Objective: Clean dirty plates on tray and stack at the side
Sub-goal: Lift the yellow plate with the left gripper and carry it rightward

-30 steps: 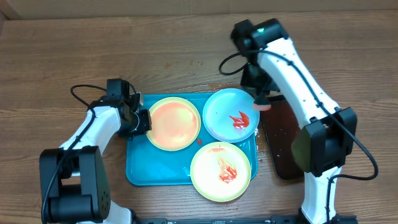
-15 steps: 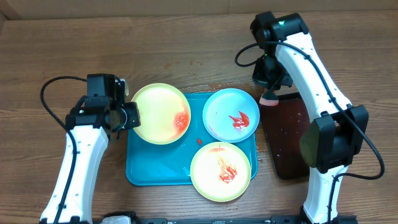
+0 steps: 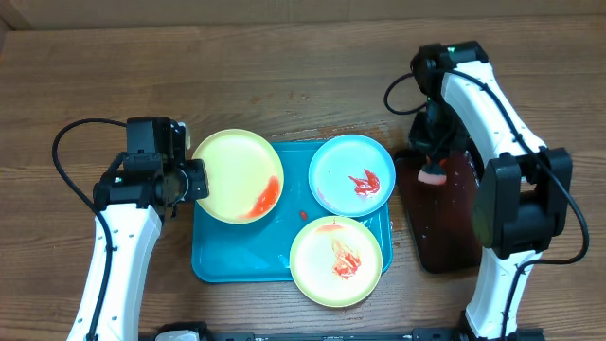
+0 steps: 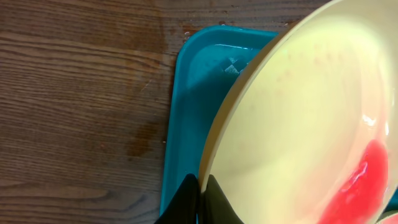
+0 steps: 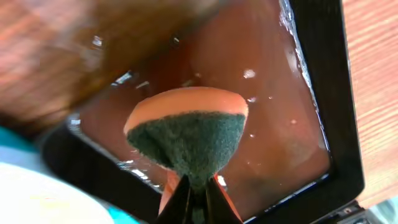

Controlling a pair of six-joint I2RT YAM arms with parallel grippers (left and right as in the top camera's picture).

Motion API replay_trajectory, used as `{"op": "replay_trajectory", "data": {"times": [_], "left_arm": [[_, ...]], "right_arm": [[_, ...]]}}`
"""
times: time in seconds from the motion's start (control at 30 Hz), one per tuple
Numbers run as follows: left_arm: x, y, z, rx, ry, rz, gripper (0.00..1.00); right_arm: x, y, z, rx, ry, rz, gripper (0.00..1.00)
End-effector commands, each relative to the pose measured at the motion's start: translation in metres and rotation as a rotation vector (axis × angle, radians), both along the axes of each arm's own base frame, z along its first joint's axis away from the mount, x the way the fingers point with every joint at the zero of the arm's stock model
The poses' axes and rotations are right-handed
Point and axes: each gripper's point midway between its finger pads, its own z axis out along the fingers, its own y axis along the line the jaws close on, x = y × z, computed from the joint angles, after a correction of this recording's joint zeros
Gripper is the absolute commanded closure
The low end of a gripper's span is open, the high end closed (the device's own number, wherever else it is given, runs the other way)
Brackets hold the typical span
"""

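Observation:
My left gripper (image 3: 196, 180) (image 4: 200, 188) is shut on the left rim of a pale yellow-green plate (image 3: 232, 170) (image 4: 298, 118). The plate is lifted and tilted over the left end of the turquoise tray (image 3: 237, 260) (image 4: 186, 106), and red sauce (image 3: 268, 195) (image 4: 364, 180) has pooled at its low edge. A light blue plate (image 3: 336, 180) with a red smear and a second yellow-green plate (image 3: 317, 270) with red smears lie on the tray. My right gripper (image 3: 433, 167) (image 5: 198, 186) is shut on an orange sponge (image 3: 433, 174) (image 5: 186, 134) with a dark green scrub face.
A dark brown-black tray (image 3: 421, 242) (image 5: 323, 93) holding reddish liquid stands right of the turquoise tray, directly under the sponge. A few red drops lie on the turquoise tray's floor (image 3: 303, 215). Wooden tabletop (image 3: 284, 76) surrounds everything.
The left arm has drawn back to the left, lifting and tilting its plate, and the sauce ran to the low edge. The right arm carried the sponge right and down over the dark tray.

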Motion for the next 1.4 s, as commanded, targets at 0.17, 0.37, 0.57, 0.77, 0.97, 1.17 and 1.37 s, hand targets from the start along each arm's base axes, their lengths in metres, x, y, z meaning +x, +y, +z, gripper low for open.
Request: {"op": "replay_trajectory", "data": {"times": [0.17,0.37,0.57,0.77,0.97,1.17,1.37], "left_arm": [[0.007,-0.011,0.016,0.084,-0.057,-0.024,0.96],[0.006,-0.022,0.019,0.142,-0.062,-0.045,0.95],[0.011,-0.038,0.039,0.144,-0.097,-0.068,0.96],[0.016,-0.066,0.068,0.106,-0.160,-0.115,0.96],[0.014,-0.104,0.077,0.006,-0.185,-0.171,0.95],[0.017,-0.125,0.066,-0.083,-0.146,-0.210,0.95],[0.023,-0.148,0.051,-0.166,-0.098,-0.270,0.95]], "right_arm": [[-0.013,-0.014,-0.009,-0.003,0.033,-0.030,0.96],[-0.014,-0.015,-0.009,-0.003,0.037,-0.031,0.96],[-0.015,-0.015,-0.009,0.001,0.043,-0.015,0.96],[-0.013,-0.018,-0.009,0.003,0.034,-0.013,0.96],[-0.008,-0.020,0.006,0.010,-0.024,0.006,0.96],[0.005,-0.020,0.055,0.023,-0.222,0.022,0.96],[0.014,-0.020,0.130,0.041,-0.505,0.134,0.96]]}}
